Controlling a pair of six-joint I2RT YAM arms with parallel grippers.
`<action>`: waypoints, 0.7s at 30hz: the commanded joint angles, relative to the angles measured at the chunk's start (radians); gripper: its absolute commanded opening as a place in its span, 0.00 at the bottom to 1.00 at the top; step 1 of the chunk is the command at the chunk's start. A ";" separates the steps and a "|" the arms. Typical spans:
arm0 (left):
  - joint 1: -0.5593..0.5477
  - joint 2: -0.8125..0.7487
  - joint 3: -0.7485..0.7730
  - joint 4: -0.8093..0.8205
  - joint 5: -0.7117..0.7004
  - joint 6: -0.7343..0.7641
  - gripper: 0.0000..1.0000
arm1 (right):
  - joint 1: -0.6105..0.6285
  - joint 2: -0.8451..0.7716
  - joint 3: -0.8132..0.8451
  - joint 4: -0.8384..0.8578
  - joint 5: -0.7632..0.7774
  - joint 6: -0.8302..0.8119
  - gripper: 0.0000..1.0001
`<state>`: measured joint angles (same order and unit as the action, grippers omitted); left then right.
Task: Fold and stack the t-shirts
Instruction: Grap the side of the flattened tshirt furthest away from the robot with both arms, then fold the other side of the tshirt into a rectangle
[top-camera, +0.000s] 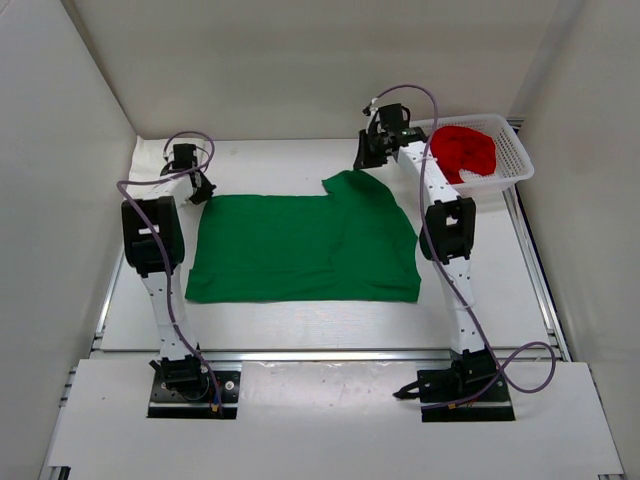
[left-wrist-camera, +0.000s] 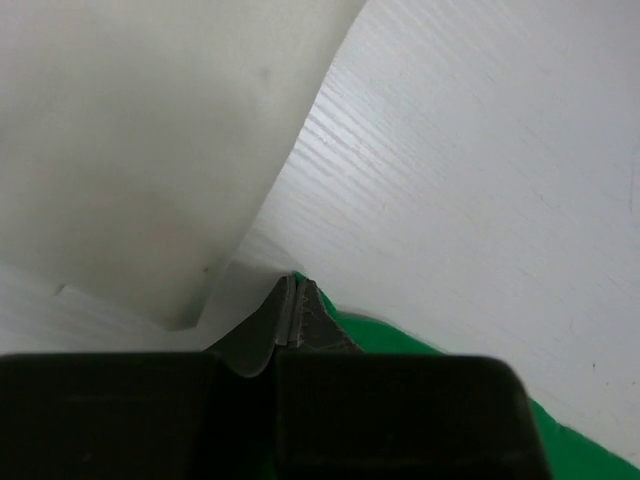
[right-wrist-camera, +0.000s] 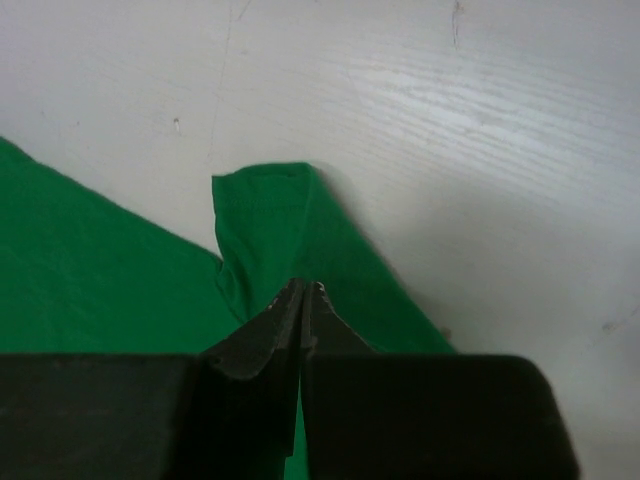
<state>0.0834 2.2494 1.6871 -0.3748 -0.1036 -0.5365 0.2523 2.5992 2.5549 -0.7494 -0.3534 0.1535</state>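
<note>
Green t-shirt (top-camera: 300, 250) spread, left pincer (left-wrist-camera: 295, 288) at corner, right pincer (right-wrist-camera: 303, 292) over sleeve

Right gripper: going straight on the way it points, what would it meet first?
The sleeve of the green t-shirt: the right gripper, shut, points straight at it, table beneath. Whether the tips are pinching the cloth is unclear.

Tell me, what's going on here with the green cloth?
Two robot arms are working on a green t-shirt spread flat on the table. The left arm has its jaws shut at its far left corner, the right arm at the far sleeve; whether cloth is pinched is unclear. A red t-shirt sits crumpled in the basket.
</note>
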 joint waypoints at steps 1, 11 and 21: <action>0.003 -0.118 -0.098 0.057 0.018 -0.019 0.00 | -0.034 -0.138 0.025 -0.088 -0.053 -0.023 0.00; -0.008 -0.284 -0.220 0.117 0.071 -0.026 0.00 | -0.038 -0.339 -0.171 -0.212 -0.005 -0.060 0.00; 0.018 -0.396 -0.354 0.160 0.128 -0.059 0.00 | -0.031 -0.827 -1.053 0.203 0.025 -0.002 0.00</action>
<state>0.0914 1.9148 1.3594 -0.2428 -0.0040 -0.5838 0.2401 1.8416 1.5517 -0.6971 -0.3401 0.1364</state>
